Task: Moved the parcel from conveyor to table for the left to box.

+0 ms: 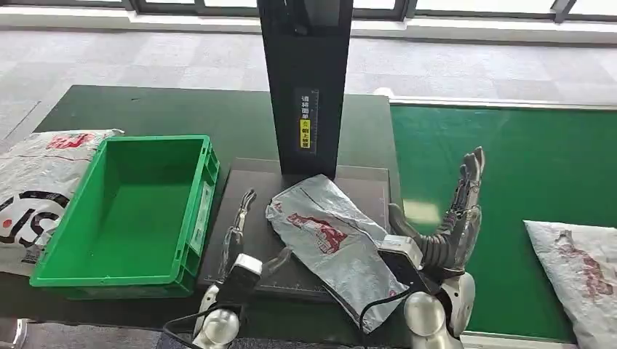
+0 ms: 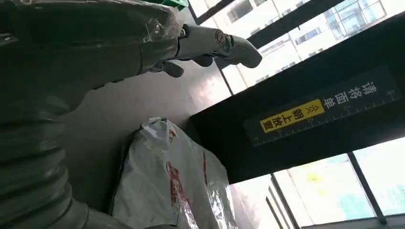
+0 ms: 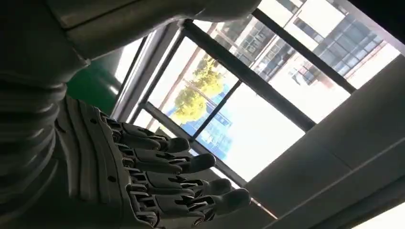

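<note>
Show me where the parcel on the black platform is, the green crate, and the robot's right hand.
parcel (image 1: pixel 331 236): head view, on its printed grey middle.
green crate (image 1: pixel 69 207): head view, on its left rim.
right hand (image 1: pixel 458 225): head view, on the palm below the raised fingers.

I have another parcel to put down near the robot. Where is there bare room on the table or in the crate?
The green crate is empty inside. Dark tabletop lies bare behind it, left of the black post. The dark platform is crowded: the grey parcel lies between the left hand and right hand.
</note>
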`<state>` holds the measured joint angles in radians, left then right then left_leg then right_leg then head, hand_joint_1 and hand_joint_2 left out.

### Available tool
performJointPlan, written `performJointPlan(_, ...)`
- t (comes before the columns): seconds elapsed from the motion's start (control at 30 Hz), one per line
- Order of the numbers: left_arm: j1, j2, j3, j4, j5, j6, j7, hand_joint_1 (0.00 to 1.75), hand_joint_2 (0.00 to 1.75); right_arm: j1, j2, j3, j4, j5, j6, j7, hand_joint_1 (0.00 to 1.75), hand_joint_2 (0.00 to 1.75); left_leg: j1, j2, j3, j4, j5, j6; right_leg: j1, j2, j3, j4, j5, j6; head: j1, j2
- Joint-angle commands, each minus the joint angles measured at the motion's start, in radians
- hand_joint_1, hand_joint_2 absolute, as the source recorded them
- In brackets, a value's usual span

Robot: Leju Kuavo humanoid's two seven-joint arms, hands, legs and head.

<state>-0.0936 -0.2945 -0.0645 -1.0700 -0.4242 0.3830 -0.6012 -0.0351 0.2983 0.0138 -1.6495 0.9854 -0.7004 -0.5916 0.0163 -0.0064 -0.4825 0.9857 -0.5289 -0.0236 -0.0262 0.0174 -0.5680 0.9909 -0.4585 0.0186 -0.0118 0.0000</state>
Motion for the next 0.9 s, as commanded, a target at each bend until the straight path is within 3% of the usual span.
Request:
performJointPlan(0.03, -0.1, -0.037, -0.03, 0.11, -0.057, -0.034, 0.024, 0.0, 1.75, 0.03, 0.051, -0.067, -0.047, -0.041, 0.002, -0.03, 0.0, 1.75, 0.0, -0.005, -0.002, 0.0, 0.001, 0.001, 0.001, -0.007, 0.0, -0.001, 0.0, -0.002, 0.0, 0.0)
performJointPlan(0.13, -0.127, -0.049, -0.067, 0.156, -0.093, -0.052, 0.041, 0.0, 1.75, 0.025, 0.051, -0.053, -0.029, -0.029, 0.002, -0.019, 0.0, 1.75, 0.0, -0.005, -0.002, 0.0, 0.001, 0.001, 0.0, -0.006, 0.0, 0.0, 0.0, -0.001, 0.0, 0.0)
performJointPlan(0.3, -0.303, -0.055, -0.265, 0.376, -0.134, -0.005, 0.185, 0.0, 1.75, 0.007, 0.051, -0.021, 0.005, -0.03, 0.002, -0.019, 0.0, 1.75, 0.0, -0.009, -0.004, 0.001, 0.003, 0.002, 0.0, -0.011, 0.0, 0.0, 0.0, -0.001, 0.0, 0.0)
performJointPlan(0.63, -0.399, -0.055, -0.288, 0.527, -0.215, 0.033, 0.304, 0.0, 1.75, -0.026, 0.051, 0.012, 0.032, -0.004, 0.002, 0.021, 0.0, 1.75, 0.0, 0.0, 0.0, -0.001, 0.001, 0.001, 0.0, -0.002, 0.001, -0.001, 0.001, -0.002, 0.0, 0.0)
performJointPlan(0.9, -0.453, -0.055, -0.399, 0.638, -0.315, 0.024, 0.483, 0.0, 1.75, -0.005, 0.051, 0.023, 0.003, 0.019, 0.002, 0.049, 0.0, 1.75, 0.0, 0.0, 0.0, -0.002, 0.001, 0.001, 0.0, -0.002, 0.002, -0.001, 0.002, -0.002, 0.0, 0.0)
